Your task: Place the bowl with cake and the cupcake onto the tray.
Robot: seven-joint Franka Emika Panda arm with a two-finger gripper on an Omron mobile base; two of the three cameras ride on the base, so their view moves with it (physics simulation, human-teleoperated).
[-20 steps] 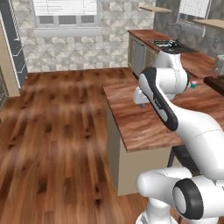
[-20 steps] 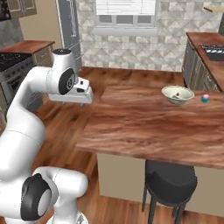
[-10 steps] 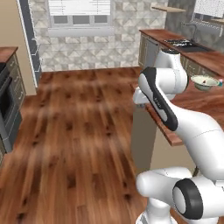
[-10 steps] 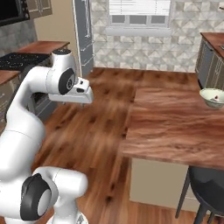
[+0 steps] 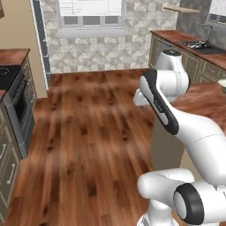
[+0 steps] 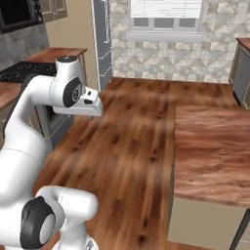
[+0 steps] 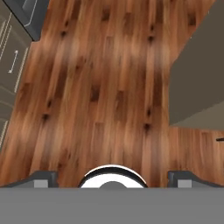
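Above the bare plank floor [image 7: 100,87], the robot's gripper [image 7: 112,177] hangs with its two dark fingertips [image 7: 43,177] spread wide at the foot of the hand view, nothing between them. Below it lies only wood flooring, with the grey side of the kitchen island [image 7: 197,74] to the right and a cabinet front [image 7: 11,65] at the left edge. Seen from the base, the white arm [image 5: 165,95] is folded up high over open floor, its hand [image 6: 88,101] held level beside the island's wooden counter [image 6: 215,151]. A pale sliver at the far right edge of the left base view may be the rim of the bowl with cake [image 5: 222,84] on the far end of that counter (too little shows to be sure); the cupcake and the tray cannot be placed from these pictures. By the look of it the task is at its travelling stage, with no item picked up. The next move calls for bringing the base round to the counter so that the bowl comes within reach, then lowering the open hand over its rim.
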